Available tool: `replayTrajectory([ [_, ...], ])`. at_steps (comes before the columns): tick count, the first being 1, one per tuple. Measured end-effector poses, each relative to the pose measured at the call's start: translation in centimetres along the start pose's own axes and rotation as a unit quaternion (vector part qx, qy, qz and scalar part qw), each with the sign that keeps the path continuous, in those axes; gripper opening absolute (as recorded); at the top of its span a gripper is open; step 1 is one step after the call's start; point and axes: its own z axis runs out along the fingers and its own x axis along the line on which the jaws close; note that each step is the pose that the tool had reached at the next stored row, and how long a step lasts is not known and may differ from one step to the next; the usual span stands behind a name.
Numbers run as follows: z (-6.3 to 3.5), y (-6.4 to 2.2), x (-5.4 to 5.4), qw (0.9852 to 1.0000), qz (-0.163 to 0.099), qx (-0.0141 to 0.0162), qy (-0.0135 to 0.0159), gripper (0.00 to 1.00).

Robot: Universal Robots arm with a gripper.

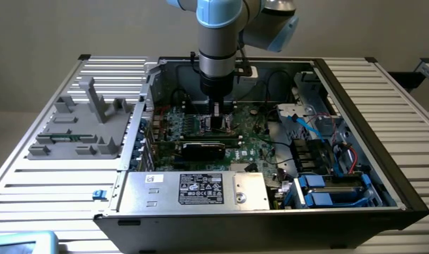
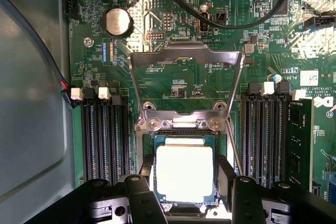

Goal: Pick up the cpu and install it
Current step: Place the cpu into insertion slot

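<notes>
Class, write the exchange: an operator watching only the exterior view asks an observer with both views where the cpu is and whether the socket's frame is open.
Operator: The gripper is low over the motherboard. Where is the cpu?
Observer: The cpu is directly under the gripper, silver top up, between the memory slots.
Operator: Is the metal frame closed over it?
Observer: No, the metal frame is swung up, clear of the cpu.
</notes>
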Motion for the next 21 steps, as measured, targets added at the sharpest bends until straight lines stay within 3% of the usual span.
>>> replayTrajectory([
  [16, 0.04, -0.10, 0.00, 1.0000, 0.000, -0.0021, 0.0001, 0.55],
  [19, 0.04, -0.13, 0.00, 1.0000, 0.000, -0.0035, 0.0002, 0.55],
  [21, 0.04, -0.17, -0.01, 1.0000, 0.000, -0.0060, 0.0002, 0.55],
])
